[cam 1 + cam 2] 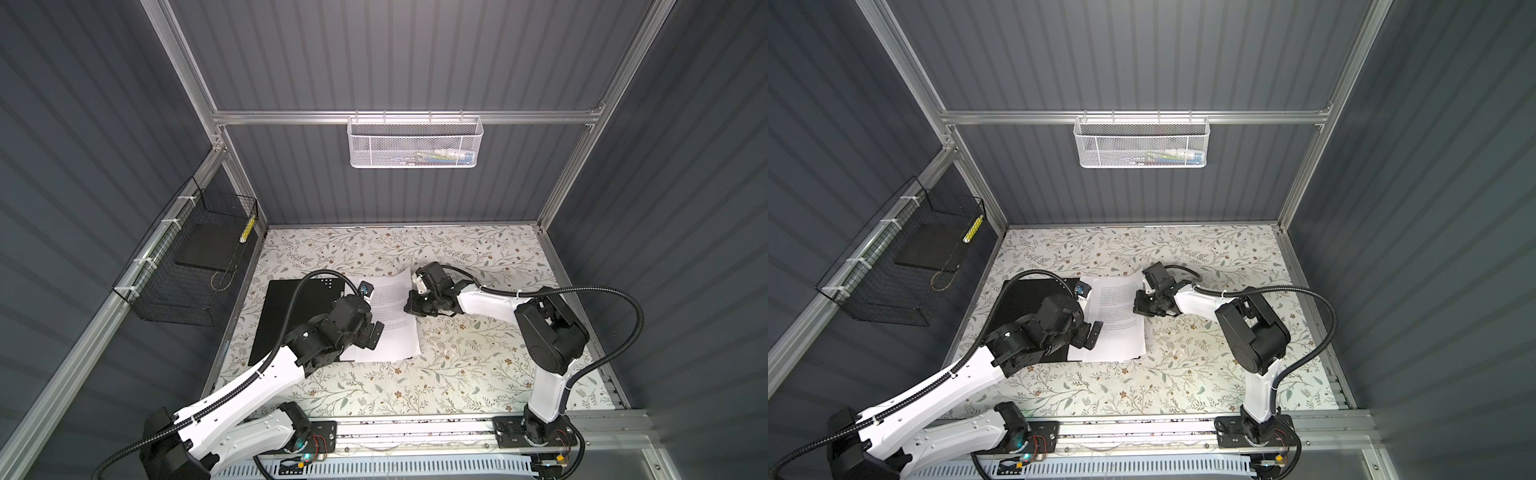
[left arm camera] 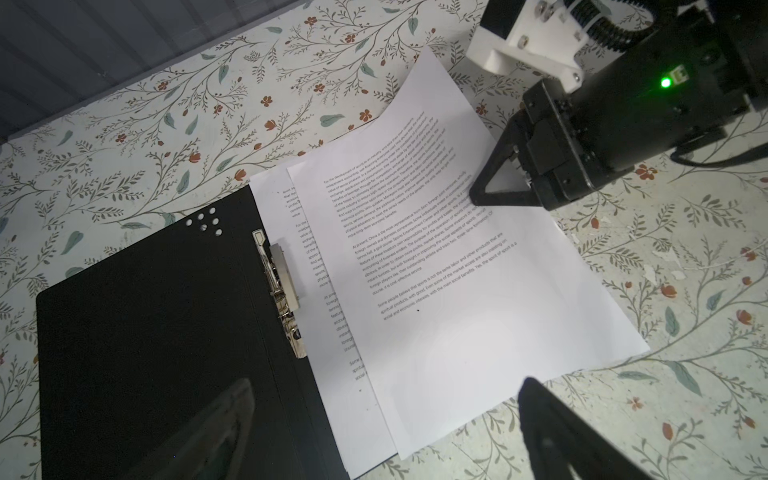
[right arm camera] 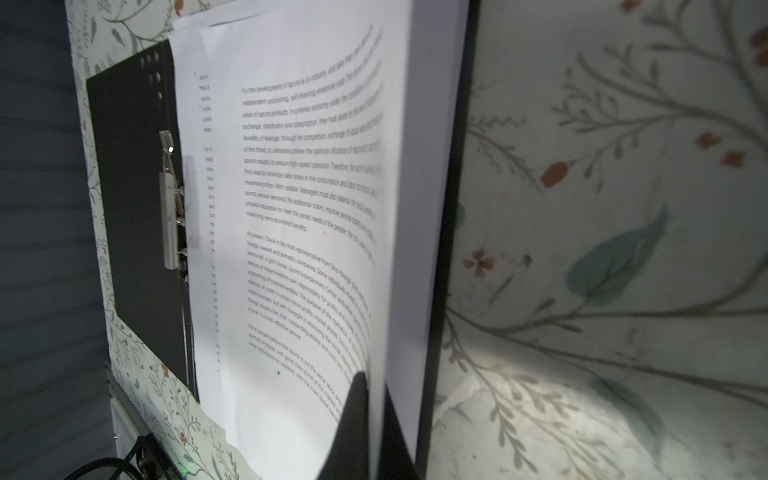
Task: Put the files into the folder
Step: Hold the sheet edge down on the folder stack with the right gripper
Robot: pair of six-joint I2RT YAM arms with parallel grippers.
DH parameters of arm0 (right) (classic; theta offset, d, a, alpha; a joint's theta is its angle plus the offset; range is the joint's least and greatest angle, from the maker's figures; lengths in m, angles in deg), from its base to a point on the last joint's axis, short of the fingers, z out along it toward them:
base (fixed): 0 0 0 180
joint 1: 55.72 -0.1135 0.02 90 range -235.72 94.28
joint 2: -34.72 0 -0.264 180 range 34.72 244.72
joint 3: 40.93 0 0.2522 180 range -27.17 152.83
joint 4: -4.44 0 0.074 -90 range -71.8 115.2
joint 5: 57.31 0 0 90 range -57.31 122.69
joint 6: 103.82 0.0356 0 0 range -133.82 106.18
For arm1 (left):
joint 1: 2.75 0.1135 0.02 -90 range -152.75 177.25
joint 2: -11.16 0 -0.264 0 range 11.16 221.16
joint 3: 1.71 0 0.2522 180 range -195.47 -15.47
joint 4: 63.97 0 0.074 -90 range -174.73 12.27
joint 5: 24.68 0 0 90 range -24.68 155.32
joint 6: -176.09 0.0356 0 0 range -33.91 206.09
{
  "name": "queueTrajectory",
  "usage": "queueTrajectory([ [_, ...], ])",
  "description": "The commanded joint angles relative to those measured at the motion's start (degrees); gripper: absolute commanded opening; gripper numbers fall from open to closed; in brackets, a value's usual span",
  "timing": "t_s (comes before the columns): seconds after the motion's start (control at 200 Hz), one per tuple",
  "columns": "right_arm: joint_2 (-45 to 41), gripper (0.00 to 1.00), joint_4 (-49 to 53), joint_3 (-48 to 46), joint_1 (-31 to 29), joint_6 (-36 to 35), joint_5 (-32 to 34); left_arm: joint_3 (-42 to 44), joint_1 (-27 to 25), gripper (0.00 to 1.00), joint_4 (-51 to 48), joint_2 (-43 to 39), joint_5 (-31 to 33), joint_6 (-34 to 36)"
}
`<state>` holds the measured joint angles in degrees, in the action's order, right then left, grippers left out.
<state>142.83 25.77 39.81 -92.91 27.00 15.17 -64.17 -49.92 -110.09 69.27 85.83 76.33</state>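
The folder [image 1: 291,320] lies open on the floral table, black inside up, with a metal clip [image 2: 282,282] along its spine. The files [image 1: 395,320], white printed sheets, lie over its right half, and the top sheet [image 2: 457,291] sits skewed over the one beneath. My right gripper [image 3: 376,415] is shut on the top sheet's right edge, which is lifted and curved; in the left wrist view its tip [image 2: 478,199] meets the paper. My left gripper [image 2: 386,449] stands open above the sheets' near left part, holding nothing; in both top views it [image 1: 1091,331] is over the folder's spine.
A black wire basket [image 1: 187,266] holding a dark slab hangs on the left wall. A white mesh basket [image 1: 413,143] hangs on the back rail. The floral table top [image 1: 457,374] stretches out around the folder, with the arm bases along its front edge.
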Motion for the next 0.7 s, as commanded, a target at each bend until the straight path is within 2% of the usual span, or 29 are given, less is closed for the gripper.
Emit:
queueTrajectory([
  [0.0, 0.69, 0.00, -0.14, 1.56, -0.43, 1.41, 0.51, -1.92, 0.60, 1.00, -1.08, -0.13, -1.58, 0.20],
  [0.695, 5.68, 0.00, -0.64, 5.83, -2.10, 2.01, -3.75, -2.57, 4.29, 1.00, -1.48, 2.97, -6.80, -0.35],
])
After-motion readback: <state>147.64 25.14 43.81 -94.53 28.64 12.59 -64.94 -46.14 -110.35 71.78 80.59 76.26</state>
